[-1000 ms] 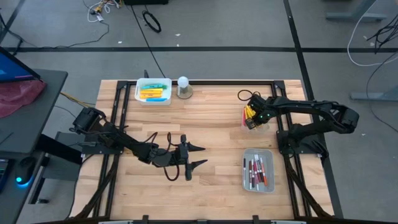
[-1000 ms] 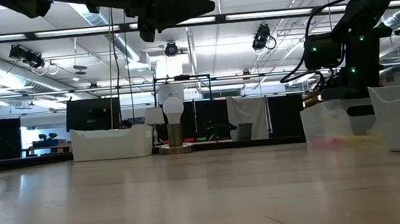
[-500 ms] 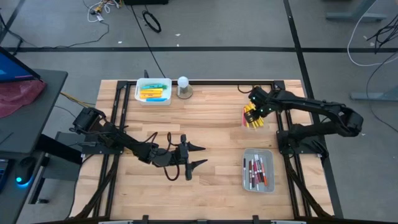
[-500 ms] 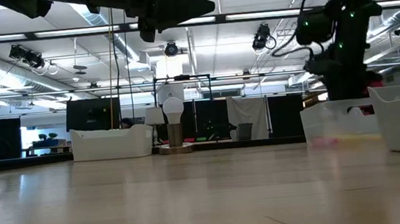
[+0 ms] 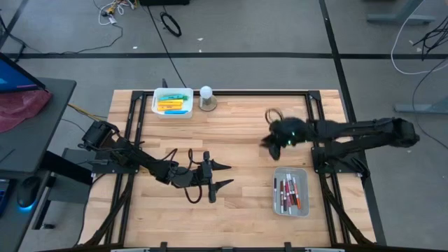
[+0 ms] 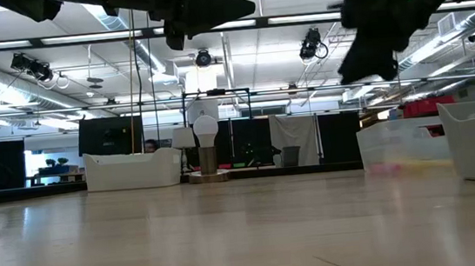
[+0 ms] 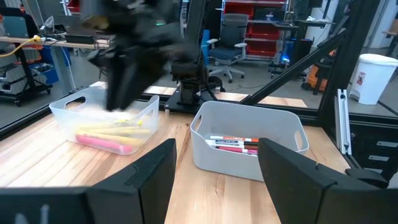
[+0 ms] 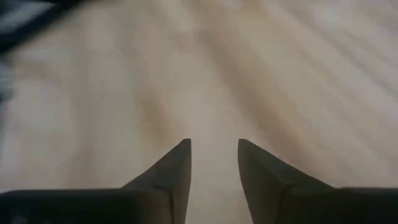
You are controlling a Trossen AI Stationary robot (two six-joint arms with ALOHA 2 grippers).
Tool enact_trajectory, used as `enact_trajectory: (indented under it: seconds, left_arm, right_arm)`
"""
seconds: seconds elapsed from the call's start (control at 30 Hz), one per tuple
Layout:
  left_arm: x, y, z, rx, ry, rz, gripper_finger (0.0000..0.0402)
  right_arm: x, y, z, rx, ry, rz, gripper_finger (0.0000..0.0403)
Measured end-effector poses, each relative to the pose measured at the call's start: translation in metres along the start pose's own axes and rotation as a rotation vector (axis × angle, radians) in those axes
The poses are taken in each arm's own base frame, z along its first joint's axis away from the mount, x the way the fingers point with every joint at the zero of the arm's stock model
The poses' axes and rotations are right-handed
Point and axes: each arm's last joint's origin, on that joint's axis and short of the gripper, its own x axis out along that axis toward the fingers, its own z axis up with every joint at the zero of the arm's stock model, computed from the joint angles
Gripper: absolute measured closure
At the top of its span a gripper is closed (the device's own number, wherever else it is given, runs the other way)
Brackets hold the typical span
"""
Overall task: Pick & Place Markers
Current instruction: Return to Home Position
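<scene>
Pale wood: the table (image 5: 238,119), a slatted top in a black frame, with an arm reaching in from either side.

Item, left gripper (image 5: 229,175): hangs over the middle of the table, toward the lower edge as seen from above, well apart from every bin. Its jaws are spread wide and carry nothing. Its own camera looks out between its two fingers (image 7: 149,175) toward the bins on the right side.

Item, right gripper (image 5: 271,140): out over the right half of the table, high above the boards in the low view. Its jaws stand a narrow gap apart, with only bare wood showing between them; nothing is pinched.

Item, white bin (image 5: 155,110): at the table's top-left corner as seen from above. It holds yellow, blue and green markers (image 5: 171,105), lying flat.

Item, pale grey bin (image 5: 278,208): lower right of the table as seen from above. It holds red and white markers (image 5: 290,190), laid side by side along its length.

Item, clear bin (image 7: 59,115): on the right side, just beside the pale grey bin. From above, the right arm covers it. Yellow and pink markers (image 7: 112,129) lie along its bottom.

Item, white bulb-shaped object (image 5: 206,95): upright on a round base, just beside the white bin.
</scene>
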Motion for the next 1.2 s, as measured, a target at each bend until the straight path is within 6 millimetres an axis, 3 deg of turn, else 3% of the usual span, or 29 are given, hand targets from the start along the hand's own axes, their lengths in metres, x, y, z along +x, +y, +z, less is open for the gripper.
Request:
enact_trajectory:
  seconds: [0.1,0.2,0.37,0.6,1.0,1.2]
  left_arm:
    - [0.000,0.000,0.000,0.000,0.000,0.000,0.0170]
    - [0.000,0.000,0.000,-0.005,0.000,0.000,0.0170]
    - [0.000,0.000,0.000,-0.006,0.001,0.000,0.0170]
    - [0.001,0.001,0.000,-0.007,0.001,0.004,0.0170]
    - [0.003,0.005,0.000,-0.032,0.000,0.016,0.0170]
    - [0.003,0.006,0.000,-0.031,0.003,0.020,0.0170]
  right_arm:
    - [-0.008,0.024,-0.009,-0.115,-0.090,0.158,0.0275]
    - [-0.025,0.035,-0.017,-0.194,-0.157,0.258,0.0278]
    - [-0.054,0.029,-0.032,-0.216,-0.255,0.348,0.0280]
    - [-0.075,0.010,-0.058,-0.220,-0.358,0.449,0.0280]
    - [-0.075,-0.012,-0.087,-0.252,-0.588,0.421,0.0280]
    - [-0.064,-0.022,-0.098,-0.220,-0.561,0.371,0.0295]
